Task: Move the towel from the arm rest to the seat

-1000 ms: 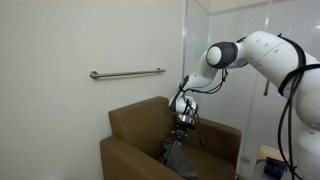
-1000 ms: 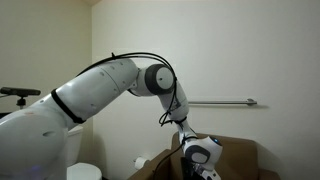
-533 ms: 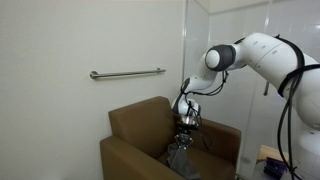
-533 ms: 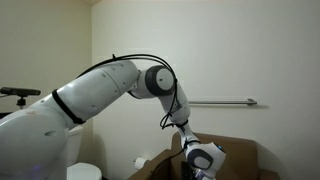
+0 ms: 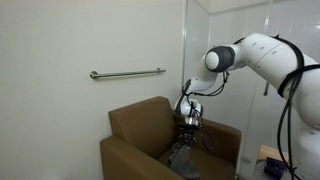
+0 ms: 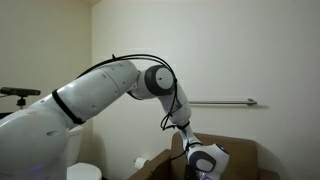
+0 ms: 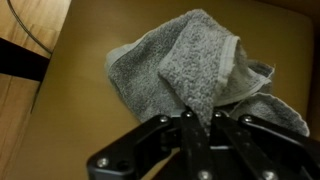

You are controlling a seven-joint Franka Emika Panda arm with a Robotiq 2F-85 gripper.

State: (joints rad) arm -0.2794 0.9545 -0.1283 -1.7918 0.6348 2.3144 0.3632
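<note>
1. The gripper [image 5: 187,127] is clamped on a raised fold of the grey towel [image 7: 190,65], its jaws pinched together on the cloth.
2. Over the last second the arm has sunk slightly lower into the brown armchair [image 5: 135,122].
3. The towel now bunches over the seat [image 7: 75,115], away from the arm rest [image 5: 125,152], apparently touching the cushion.
4. The carry looks nearly done; only letting go seems left.

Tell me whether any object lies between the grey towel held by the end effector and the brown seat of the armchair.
Nothing visible does. The end effector is shut on the grey terry-cloth towel, and in the wrist view only the bare brown armchair seat shows beneath and around it.
</note>
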